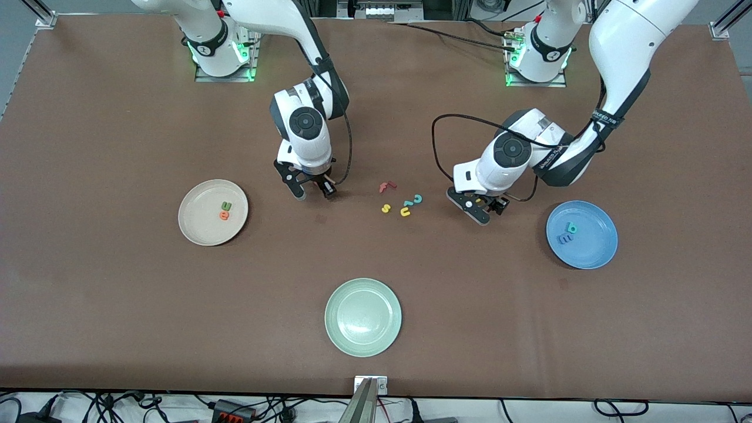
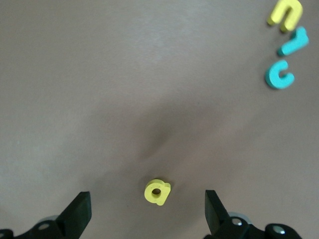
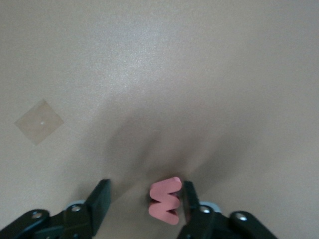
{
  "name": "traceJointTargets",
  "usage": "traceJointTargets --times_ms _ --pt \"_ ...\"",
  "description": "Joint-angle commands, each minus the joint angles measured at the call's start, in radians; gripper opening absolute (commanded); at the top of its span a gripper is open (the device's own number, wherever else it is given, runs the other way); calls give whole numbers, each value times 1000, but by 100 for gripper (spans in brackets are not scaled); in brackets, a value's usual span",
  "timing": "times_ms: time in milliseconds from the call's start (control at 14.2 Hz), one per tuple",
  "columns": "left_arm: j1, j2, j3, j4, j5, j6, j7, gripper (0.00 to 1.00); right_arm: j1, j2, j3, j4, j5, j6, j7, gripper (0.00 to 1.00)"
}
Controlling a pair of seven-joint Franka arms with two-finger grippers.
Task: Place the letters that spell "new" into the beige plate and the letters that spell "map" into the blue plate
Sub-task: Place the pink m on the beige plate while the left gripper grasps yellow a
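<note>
A brown table [image 1: 117,294] fills the scene, with two robot arms based along its top edge. The right gripper [image 3: 144,206] is low between the beige plate [image 1: 197,228] and the loose letters, its fingers partly closed around the pink w [image 3: 165,200]; one finger touches the letter, the other has a gap, so the grasp looks unfinished. The left gripper [image 2: 148,216] hangs with fingers wide apart over the yellow p [image 2: 157,192], which lies on the table between the loose letters and the blue plate [image 1: 593,247]. The step in hand appears to be picking up the last letter of each word; next, each gripper likely needs to close fully, lift, and carry its letter to its plate. Counts: three plates, including a pale green plate [image 1: 363,317] nearest the camera. The beige plate holds two letters, a green n [image 1: 227,206] and orange e [image 1: 224,215]. The blue plate holds two, a blue m [image 1: 564,239] and teal a [image 1: 570,227]. About five loose letters sit mid-table, among them a red f [image 1: 386,187], yellow s [image 1: 385,208], yellow u [image 1: 405,211] and teal c [image 1: 418,199].
</note>
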Motion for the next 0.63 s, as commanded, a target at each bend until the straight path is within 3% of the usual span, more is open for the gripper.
traceJointTargets --times_ms 0,211,352,563 --pt "11 8 -10 -13 35 10 152 100 15 -2 -6 -9 17 4 16 50" --pt "19 49 -10 -17 148 12 228 98 12 -3 -5 -6 17 3 -4 28" --pt "10 83 -10 -17 245 29 228 96 12 -3 -6 5 17 -2 -28 23" --pt "18 105 -11 -35 265 33 231 93 -3 -12 -9 21 17 -8 -88 23"
